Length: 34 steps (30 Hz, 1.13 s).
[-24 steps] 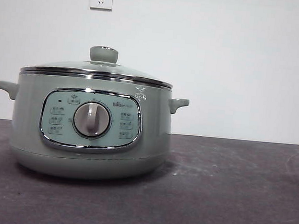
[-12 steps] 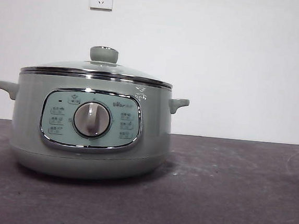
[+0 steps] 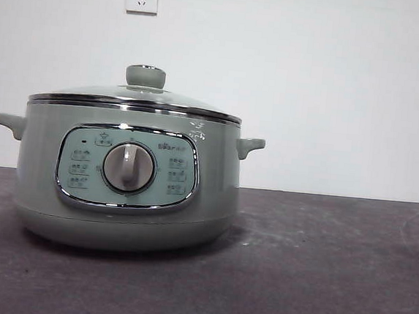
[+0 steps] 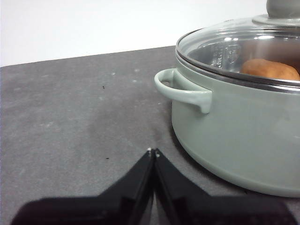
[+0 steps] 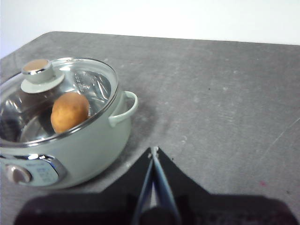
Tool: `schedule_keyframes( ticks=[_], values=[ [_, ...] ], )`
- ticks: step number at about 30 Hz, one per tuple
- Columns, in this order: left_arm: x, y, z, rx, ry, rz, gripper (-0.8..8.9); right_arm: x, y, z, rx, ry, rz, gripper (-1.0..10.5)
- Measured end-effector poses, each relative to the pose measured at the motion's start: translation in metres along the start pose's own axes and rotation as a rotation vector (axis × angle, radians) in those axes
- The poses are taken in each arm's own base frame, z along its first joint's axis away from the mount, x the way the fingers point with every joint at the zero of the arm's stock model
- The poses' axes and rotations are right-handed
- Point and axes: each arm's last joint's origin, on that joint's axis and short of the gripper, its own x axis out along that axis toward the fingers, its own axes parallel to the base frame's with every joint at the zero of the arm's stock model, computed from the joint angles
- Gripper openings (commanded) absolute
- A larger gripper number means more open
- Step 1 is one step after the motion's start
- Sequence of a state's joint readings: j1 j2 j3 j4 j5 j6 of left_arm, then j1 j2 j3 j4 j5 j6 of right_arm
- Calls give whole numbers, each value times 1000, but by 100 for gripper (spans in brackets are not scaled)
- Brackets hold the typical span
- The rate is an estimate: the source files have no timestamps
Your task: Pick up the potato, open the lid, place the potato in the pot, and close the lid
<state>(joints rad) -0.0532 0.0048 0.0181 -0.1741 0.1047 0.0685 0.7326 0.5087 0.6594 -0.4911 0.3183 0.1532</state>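
Nothing has shifted vs the earlier front-view pics: pot [image 3: 127, 175] sits where it did, lid [image 3: 135, 98] seated flat on its rim, knob up. So the job looks finished, w/ no step left that I can judge.

Potato [image 5: 69, 111] is inside the pot, seen thru the glass of the lid in both wrist views (front view can't show it, pot wall hides it).

Left tool [image 4: 153, 152] is clenched, jaws touching at the tips, gripping nothing, low over bare tabletop [image 4: 70, 117] near the pot's side handle [image 4: 180, 90] but apart from it. Right tool [image 5: 153, 150] is likewise clenched and empty, off to the pot's other handle side, over the tabletop, clear of pot and lid. Both arms appear parked.
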Motion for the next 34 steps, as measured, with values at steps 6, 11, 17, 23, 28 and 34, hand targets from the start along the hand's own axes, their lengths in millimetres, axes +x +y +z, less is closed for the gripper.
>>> schedule_keyframes(
  ticks=[6, 11, 17, 23, 28, 34],
  values=[
    [0, 0, 0, 0, 0, 0, -3, -10, -15, -5, -56, -35, -32, 1],
    [0, 0, 0, 0, 0, 0, -4, -6, -29, -24, -62, -115, 11, 1],
    [0, 0, 0, 0, 0, 0, -4, 1, -45, -58, -57, -221, -90, 1],
    [0, 0, 0, 0, 0, 0, -4, 15, -52, -96, -50, -239, -147, 1],
    [0, 0, 0, 0, 0, 0, -4, 23, -54, -115, -46, -213, -152, 1],
    [0, 0, 0, 0, 0, 0, -4, 30, -55, -132, -35, -190, -153, 1]
  ],
)
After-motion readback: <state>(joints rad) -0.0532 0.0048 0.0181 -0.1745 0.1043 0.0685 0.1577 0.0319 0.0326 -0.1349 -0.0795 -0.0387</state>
